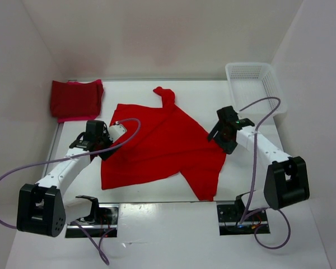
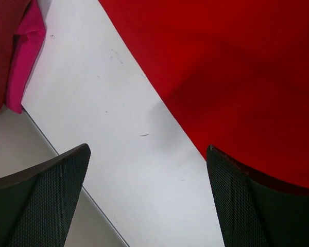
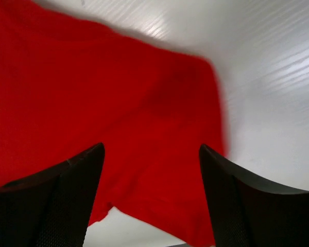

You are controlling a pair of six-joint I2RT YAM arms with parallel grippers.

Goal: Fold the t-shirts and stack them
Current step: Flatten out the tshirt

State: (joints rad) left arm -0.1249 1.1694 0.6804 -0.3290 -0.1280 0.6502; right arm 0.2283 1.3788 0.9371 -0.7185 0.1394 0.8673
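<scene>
**A:** Your bright red shirt (image 1: 162, 148) lay spread and creased across the middle of the tabletop (image 1: 129, 92). One sleeve reached toward the far edge and a corner lay close to the near edge.

**B:** The other two sat folded at the far left corner, the maroon shirt (image 1: 73, 98) on top of the pink shirt (image 2: 28, 46). A band of bare tabletop separated them from the red one, so you had room there.

**A:** You also had a bare strip along the right edge. The white basket (image 1: 252, 73) stood at the far right corner, well apart from the cloth.

**B:** Your left claw (image 2: 147, 149) hung at the red shirt's left edge with its jaws spread wide, holding nothing.

**A:** The left wrist camera showed what the overhead one could not. One finger (image 2: 257, 206) overlapped the shirt's edge and the other hung out over the tabletop's left edge. Only bare surface with faint scuffs lay between them.

**B:** Your right claw (image 3: 150, 149) hung over the shirt's right side. Its jaws were apart and no cloth was pinched between them.

**A:** That wrist picture was blurred. It showed red cloth under both fingers and bare tabletop off to the right. I couldn't tell from it whether the fingertips touched the cloth.

**B:** Only the overhead view showed you the basket and the shirt's full outline. Both that view and the left wrist view showed pink sticking out from under the maroon.
</scene>
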